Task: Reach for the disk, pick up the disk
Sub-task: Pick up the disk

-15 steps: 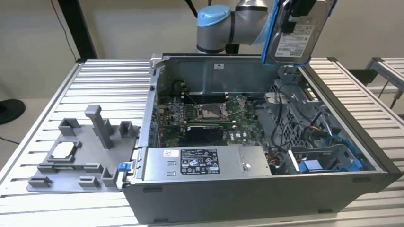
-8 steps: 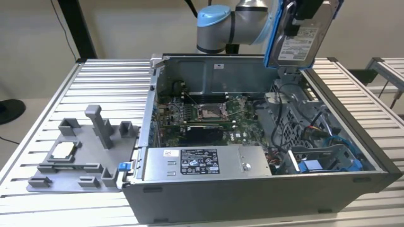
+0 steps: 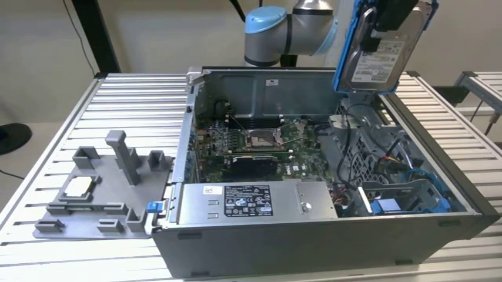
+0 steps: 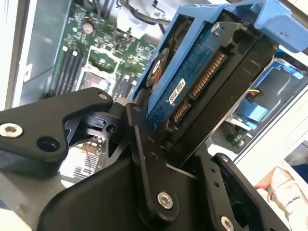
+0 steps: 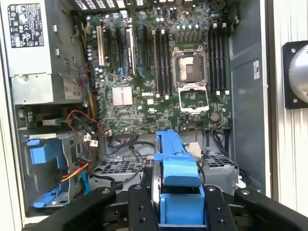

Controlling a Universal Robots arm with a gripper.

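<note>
My tool (image 4: 166,139) is clamped on the disk (image 3: 382,50), fingers (image 4: 144,159) pressing its two flat faces. In the exterior view the disk hangs upright in the air above the far right corner of the open computer case (image 3: 330,235), clear of everything inside. Pick looks done, disk lifted out.

In the second wrist view the disk's circuit board side and connector pins (image 4: 202,82) face out, blue bracket (image 4: 284,19) wrapping the edges. In the first wrist view the blue bracket end sits between my fingers, motherboard (image 5: 159,72) well below.

Handling, my judgement: rigid metal body, moderately heavy for its size, no flex. Smooth faces could slip under a weak squeeze. Fragile to shock, and the bare pins and board shouldn't get knocked. Best hold is across the flat faces near the middle, off the connector end. The bracket is plastic and may give, so not a good place to grip.

Grey fixture (image 3: 94,200) sits on the table (image 3: 133,100) at the exterior view's left, well apart from the case's bay side.
</note>
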